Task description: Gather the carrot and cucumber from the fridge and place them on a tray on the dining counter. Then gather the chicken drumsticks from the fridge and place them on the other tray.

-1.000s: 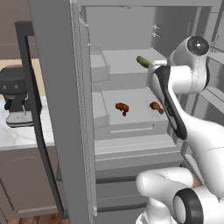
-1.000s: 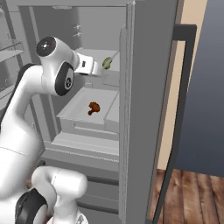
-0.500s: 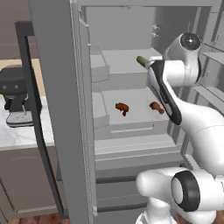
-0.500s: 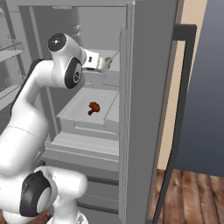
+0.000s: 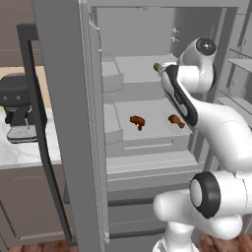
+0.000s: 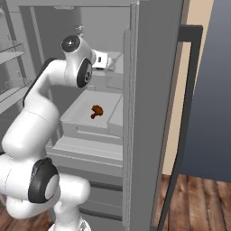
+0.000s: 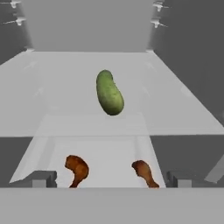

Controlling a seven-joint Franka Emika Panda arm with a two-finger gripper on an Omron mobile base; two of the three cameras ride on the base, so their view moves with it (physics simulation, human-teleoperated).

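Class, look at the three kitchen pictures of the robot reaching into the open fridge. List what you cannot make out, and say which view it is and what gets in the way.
1. Cucumber: in the left base view the arm covers all but its tip; the hand view shows it whole.
2. Gripper: in the right base view too small to read its jaws.
3. Second chicken drumstick: plain in the left base view; the right base view gives one.
4. Carrot: not made out.

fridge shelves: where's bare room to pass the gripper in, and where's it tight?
Upper shelf: bare on either side of the cucumber and behind it to the back wall. Lower shelf: bare strip between the two drumsticks; crowded at its front edge, where both sit. The gripper is open.
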